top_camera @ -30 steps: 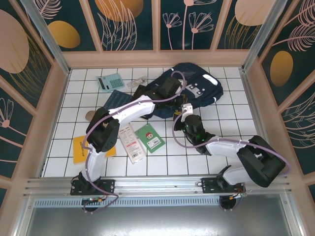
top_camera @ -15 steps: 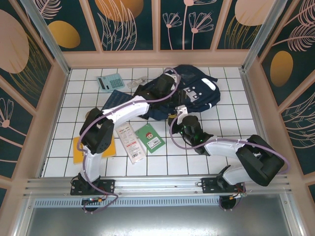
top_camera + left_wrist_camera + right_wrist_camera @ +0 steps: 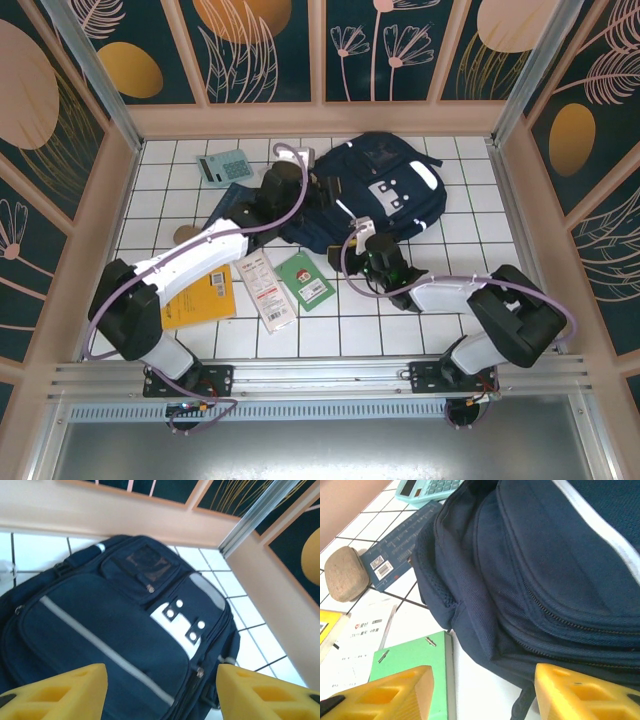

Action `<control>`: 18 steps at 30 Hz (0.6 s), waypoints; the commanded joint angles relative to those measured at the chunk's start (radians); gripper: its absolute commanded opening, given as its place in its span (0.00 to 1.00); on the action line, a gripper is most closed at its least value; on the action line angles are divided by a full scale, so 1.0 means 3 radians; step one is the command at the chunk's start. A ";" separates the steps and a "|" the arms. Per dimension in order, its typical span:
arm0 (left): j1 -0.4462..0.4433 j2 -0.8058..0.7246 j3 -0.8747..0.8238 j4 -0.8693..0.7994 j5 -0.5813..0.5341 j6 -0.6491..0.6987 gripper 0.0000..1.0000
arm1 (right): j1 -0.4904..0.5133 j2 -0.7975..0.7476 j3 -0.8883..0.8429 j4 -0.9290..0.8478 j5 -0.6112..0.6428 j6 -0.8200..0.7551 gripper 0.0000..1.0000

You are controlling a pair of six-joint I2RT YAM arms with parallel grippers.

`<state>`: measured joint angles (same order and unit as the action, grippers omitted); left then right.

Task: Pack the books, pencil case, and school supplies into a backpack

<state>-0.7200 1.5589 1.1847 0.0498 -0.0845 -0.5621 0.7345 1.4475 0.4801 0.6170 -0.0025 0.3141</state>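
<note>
Backpack (image 3: 385, 190) lies flat on worktop (image 3: 480, 240), front panel up. All zips look shut; main pull tab not clearly found in wrist views.
Left gripper (image 3: 161, 676) over backpack's front, fingers spread, empty.
Right gripper (image 3: 480, 680) at backpack's near edge, spread, empty.
Dark blue book (image 3: 395, 550) touches backpack's left side. Green book (image 3: 410, 655) lies in front of backpack; calculator (image 3: 223, 166) and pencil case (image 3: 345, 574) lie left of backpack.
Judgement: unzip first. One gripper pins fabric, other draws pull. Load flat books before small items.
</note>
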 commanded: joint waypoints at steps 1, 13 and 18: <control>-0.0014 -0.0152 -0.0357 0.0153 0.0048 -0.0130 0.55 | -0.0136 -0.0233 -0.0008 -0.0054 -0.0026 0.0205 0.69; -0.0741 -0.0114 -0.1064 0.0223 -0.0776 0.0159 0.37 | -0.0747 -0.0968 -0.0316 -0.0386 -0.0008 0.0472 0.75; -0.0862 0.0265 -0.0946 0.0242 -0.0813 0.0251 0.35 | -0.0835 -0.1132 -0.0375 -0.0446 -0.0029 0.0491 0.75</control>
<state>-0.9691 1.5826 0.8810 0.1047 -0.2855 -0.5240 0.4942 1.1389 0.3889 0.5026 -0.0017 0.4416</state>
